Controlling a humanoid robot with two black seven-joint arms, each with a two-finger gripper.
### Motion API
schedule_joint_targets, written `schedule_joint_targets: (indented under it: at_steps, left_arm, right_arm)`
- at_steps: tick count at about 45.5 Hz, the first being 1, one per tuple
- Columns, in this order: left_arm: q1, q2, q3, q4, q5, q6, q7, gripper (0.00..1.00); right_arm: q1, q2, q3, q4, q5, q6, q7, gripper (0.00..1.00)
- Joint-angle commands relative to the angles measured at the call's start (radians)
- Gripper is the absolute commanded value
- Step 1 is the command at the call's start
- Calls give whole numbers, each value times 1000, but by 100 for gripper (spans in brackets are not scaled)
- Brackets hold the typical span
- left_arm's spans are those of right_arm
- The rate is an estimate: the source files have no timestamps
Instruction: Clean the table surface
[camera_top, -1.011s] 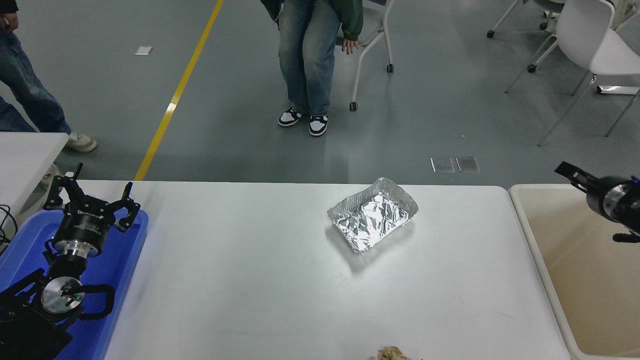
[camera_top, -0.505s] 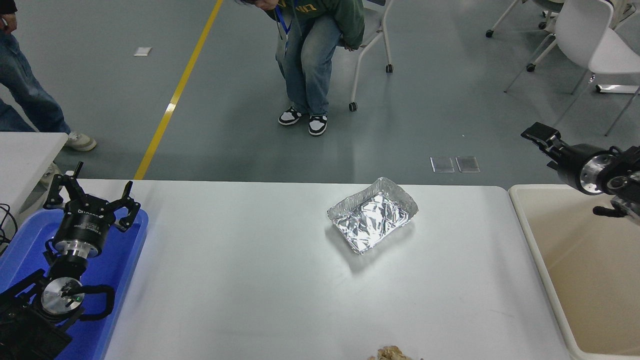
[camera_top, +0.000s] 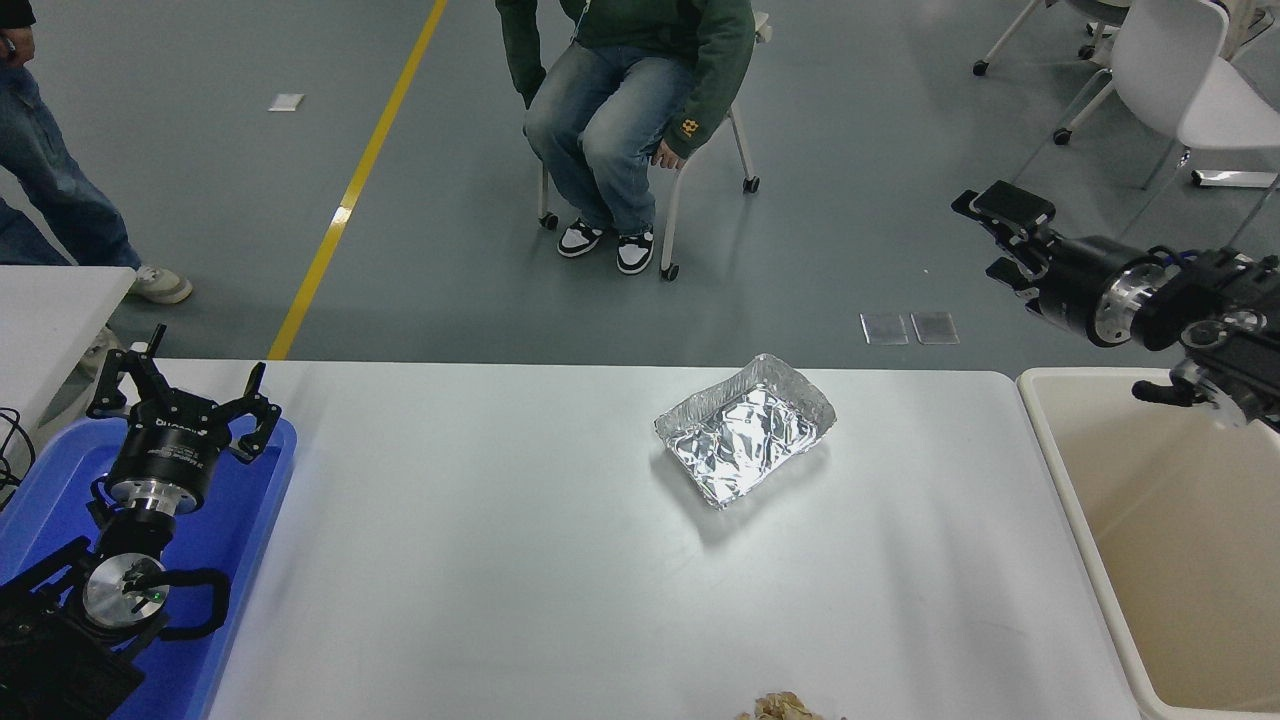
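Head view: the white table surface (camera_top: 480, 560) fills the near half of the scene. An aluminium foil tray (camera_top: 745, 430) lies on it, right of centre toward the far edge. The left pincer (camera_top: 180, 395) sits released over a blue tray (camera_top: 235, 520) at near left. The right pincer (camera_top: 1005, 235) hangs above the floor beyond the table's far right corner, near a beige bin (camera_top: 1060, 470); it is released.

Lone foil tray (camera_top: 746, 430) mid table surface (camera_top: 480, 560)
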Motion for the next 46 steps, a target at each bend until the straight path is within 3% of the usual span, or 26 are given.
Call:
schedule_joint_targets:
  at_steps: [1,24,46]
  left_arm:
    - [0,0,0,0,0,0,0,100]
    - [0,0,0,0,0,0,0,100]
    - [0,0,0,0,0,0,0,100]
  right_arm:
    - [-18,44,38,41,4,-6,25,99]
    - [-113,135,61,85,266,-8,137,98]
    - [-156,202,69,81,674,-1,193,98]
